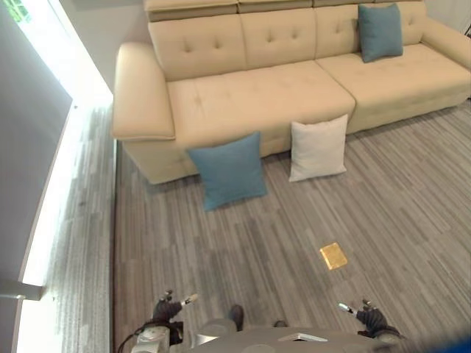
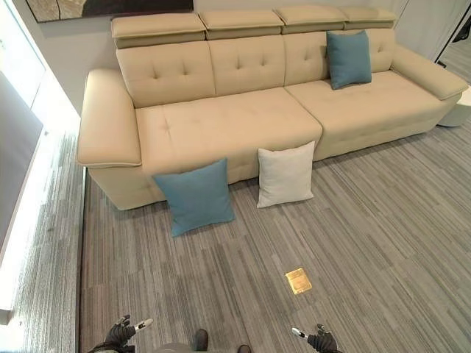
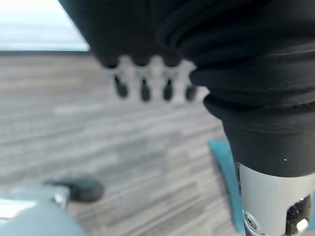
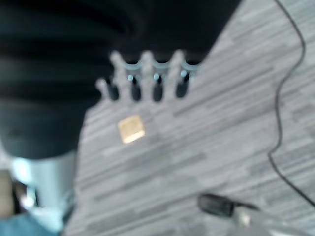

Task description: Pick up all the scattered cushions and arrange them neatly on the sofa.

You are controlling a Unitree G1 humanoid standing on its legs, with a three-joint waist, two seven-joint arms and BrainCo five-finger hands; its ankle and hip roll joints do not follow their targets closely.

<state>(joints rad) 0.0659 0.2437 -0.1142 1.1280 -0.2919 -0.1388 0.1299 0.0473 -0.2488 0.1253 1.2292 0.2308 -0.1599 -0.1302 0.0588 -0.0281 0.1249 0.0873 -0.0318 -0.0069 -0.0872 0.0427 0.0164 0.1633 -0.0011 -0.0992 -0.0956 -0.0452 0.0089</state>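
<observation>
A teal cushion (image 1: 229, 170) leans against the front of the beige sofa (image 1: 265, 103), standing on the floor. Beside it, to the right, a white cushion (image 1: 318, 148) leans on the sofa front too. Another teal cushion (image 1: 380, 31) rests upright against the sofa's backrest on the right seat. My left hand (image 1: 168, 308) hangs low at the bottom of the view, far from the cushions, fingers straight and holding nothing. My right hand (image 1: 366, 316) is low on the other side, also open and empty. An edge of the teal cushion (image 3: 224, 172) shows past my left wrist.
A small gold floor plate (image 1: 333, 256) lies in the grey striped carpet between me and the cushions. A bright window strip (image 1: 55, 169) runs along the left wall. The sofa's left armrest (image 1: 138, 95) stands near the teal floor cushion.
</observation>
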